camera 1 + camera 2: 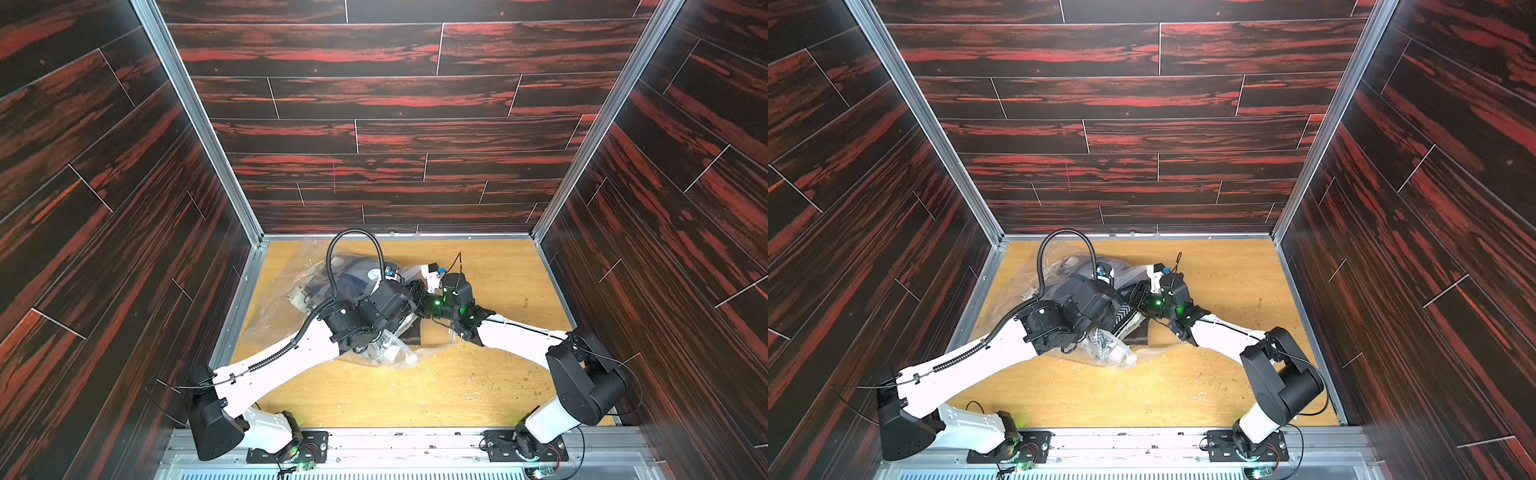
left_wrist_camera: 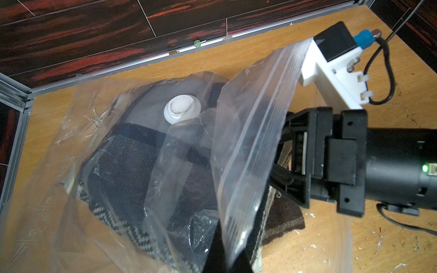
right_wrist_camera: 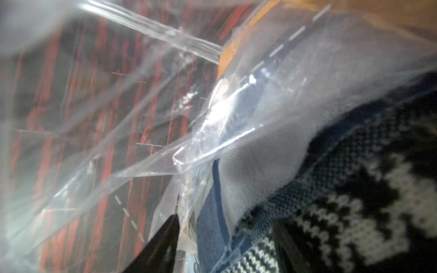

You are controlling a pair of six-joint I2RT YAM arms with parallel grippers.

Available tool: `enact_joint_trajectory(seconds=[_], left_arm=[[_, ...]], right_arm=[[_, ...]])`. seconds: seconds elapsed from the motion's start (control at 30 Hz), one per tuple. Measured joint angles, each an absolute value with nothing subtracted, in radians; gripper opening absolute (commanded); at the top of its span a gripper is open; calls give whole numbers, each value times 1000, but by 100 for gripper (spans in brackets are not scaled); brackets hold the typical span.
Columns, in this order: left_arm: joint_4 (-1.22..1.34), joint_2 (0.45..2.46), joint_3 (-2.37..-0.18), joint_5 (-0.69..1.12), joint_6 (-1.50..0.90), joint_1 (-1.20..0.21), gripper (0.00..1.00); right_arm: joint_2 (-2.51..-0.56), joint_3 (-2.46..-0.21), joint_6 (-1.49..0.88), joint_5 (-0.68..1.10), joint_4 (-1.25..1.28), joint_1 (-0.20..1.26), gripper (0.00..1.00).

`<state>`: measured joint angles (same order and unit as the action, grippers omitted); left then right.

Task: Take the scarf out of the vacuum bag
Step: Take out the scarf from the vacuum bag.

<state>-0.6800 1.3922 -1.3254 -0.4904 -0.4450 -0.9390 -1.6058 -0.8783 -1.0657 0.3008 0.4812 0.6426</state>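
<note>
Step in hand, as judged: reaching into the bag mouth. Left gripper clamped on the vacuum bag zip edge, lower centre of frame. Right gripper jaws apart inside, over the scarf, mid-frame, mostly bagged. Next: close on knit, draw it clear of plastic

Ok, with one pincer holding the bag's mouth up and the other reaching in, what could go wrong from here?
1. The left pincer is shut only on the thin zip-seal edge of the vacuum bag; that slick film may slip out and drop the mouth.
2. The open right pincer has loose plastic folds beside the scarf; it might pinch film with the knit and drag the bag along.
</note>
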Motion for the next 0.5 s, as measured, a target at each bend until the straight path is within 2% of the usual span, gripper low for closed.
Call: enact_joint_trajectory(seconds=[0.5], left_arm=[[-679,1392,-1326,-500,-445,-939,0]], right_arm=[[-1710,-959,-1106,240,467,680,63]])
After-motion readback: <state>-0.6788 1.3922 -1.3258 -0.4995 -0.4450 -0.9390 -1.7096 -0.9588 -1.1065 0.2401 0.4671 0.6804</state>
